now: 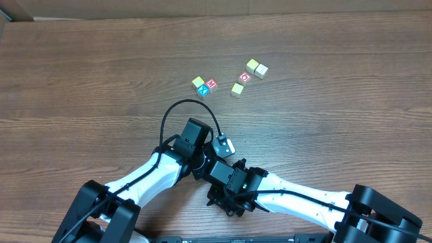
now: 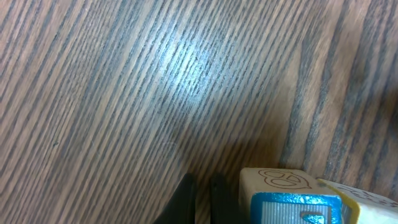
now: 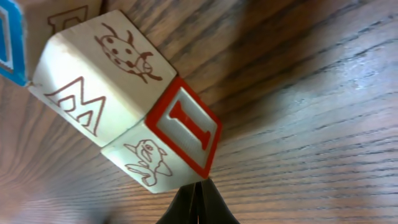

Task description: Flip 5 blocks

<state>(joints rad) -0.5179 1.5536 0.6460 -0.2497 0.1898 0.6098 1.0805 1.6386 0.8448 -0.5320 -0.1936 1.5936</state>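
Several blocks lie loose at the table's far middle in the overhead view, among them a blue-faced one (image 1: 204, 90), a red one (image 1: 245, 77) and a white one (image 1: 261, 71). Both arms are folded near the front edge, left arm (image 1: 191, 138) and right arm (image 1: 233, 181), and their fingertips are hidden there. In the left wrist view my left gripper (image 2: 201, 202) is shut and empty, and a blue-faced block (image 2: 292, 202) stands just right of it. My right gripper (image 3: 196, 208) is shut and empty too. A block with a red "I" face (image 3: 183, 127) sits right above its tip, beside an "M" block (image 3: 99, 74).
Brown wood-grain table (image 1: 81, 74) all round. A black cable (image 1: 185, 108) loops above the left arm, and a small white part (image 1: 226, 145) sits between the arms. A blue-edged block (image 3: 9, 43) shows at the right wrist view's top left, and a yellowish block edge (image 2: 367, 200) at the left wrist view's right.
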